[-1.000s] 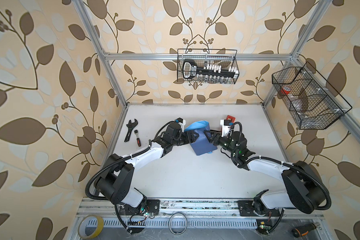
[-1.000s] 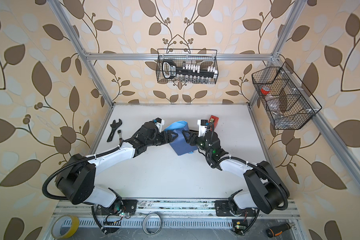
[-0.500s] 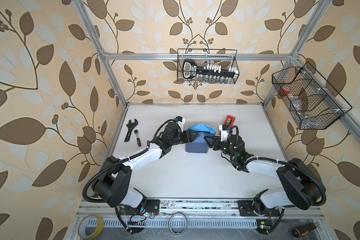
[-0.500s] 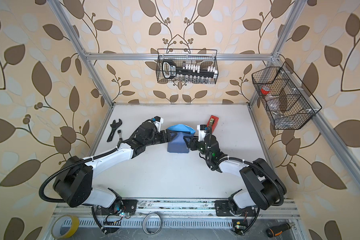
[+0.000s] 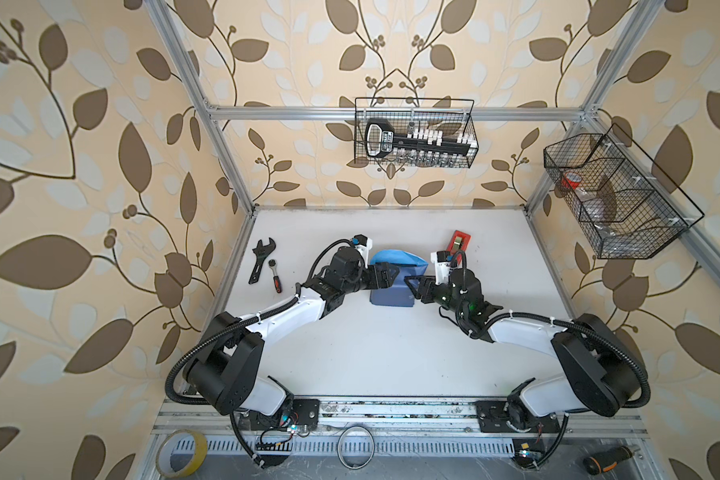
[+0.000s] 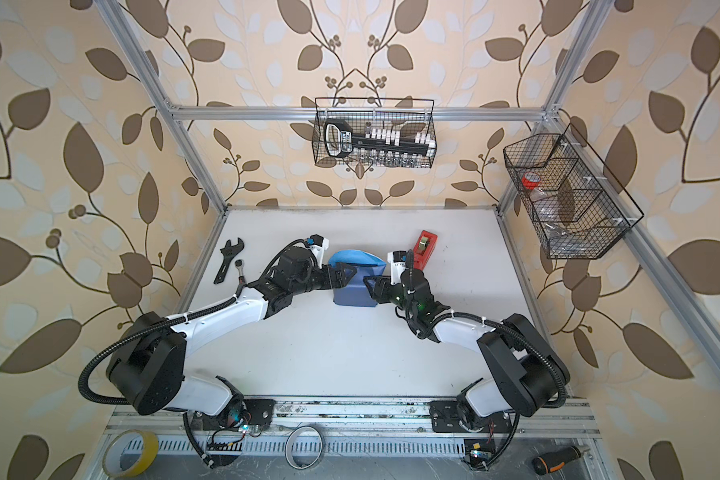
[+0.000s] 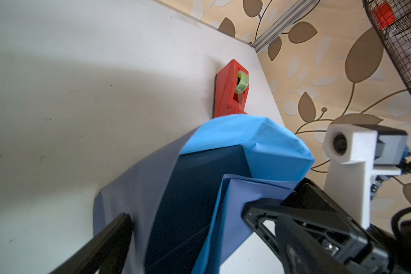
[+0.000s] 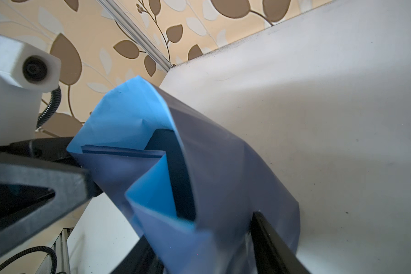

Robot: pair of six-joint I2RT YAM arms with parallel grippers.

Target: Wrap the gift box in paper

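Top views: the paper [image 5: 393, 291] is folded into a parcel in the middle of the tabletop [image 5: 371, 353]. Its slate face is outward and a light-blue flap stands up at the far side. In both top views the left gripper [image 5: 389, 276] is at the parcel's left end and the right gripper [image 5: 412, 287] at its right end. A red tape dispenser [image 5: 458, 243] stands just behind the right gripper. A wrench [image 5: 260, 259] and a ratchet [image 5: 275, 276] lie well off to the left.

Left wrist view: the gift box [image 7: 195, 194] shows dark inside the paper's open end. The left gripper's jaws stand wide apart astride this end, with one finger [image 7: 114, 234] beside the loose slate flap.

Right wrist view: the gift box [image 8: 176, 175] shows as a dark edge within the folds. The right gripper's jaws are apart with the parcel between them, and one finger [image 8: 268, 234] meets the slate face. Whether they clamp the parcel cannot be told.
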